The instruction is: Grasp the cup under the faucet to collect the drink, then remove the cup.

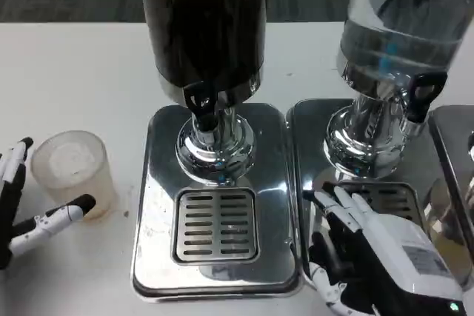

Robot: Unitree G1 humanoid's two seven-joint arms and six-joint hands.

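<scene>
Two hands low: my left hand (pixel 29 209) spread wide beside the cup (pixel 72 170), not gripping; right hand (pixel 370 246) open, holding nothing, near the clear dispenser's tray (pixel 311 120).

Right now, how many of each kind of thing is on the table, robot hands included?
Drink dispensers: 3, dark, clear and one cut off at the right edge
Cups: 1
Hands: 2, left and right
Total: 6

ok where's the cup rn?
Head view, far left: the cup stands on the white table, beside the left robot hand, left of the dark dispenser's tray.
</scene>
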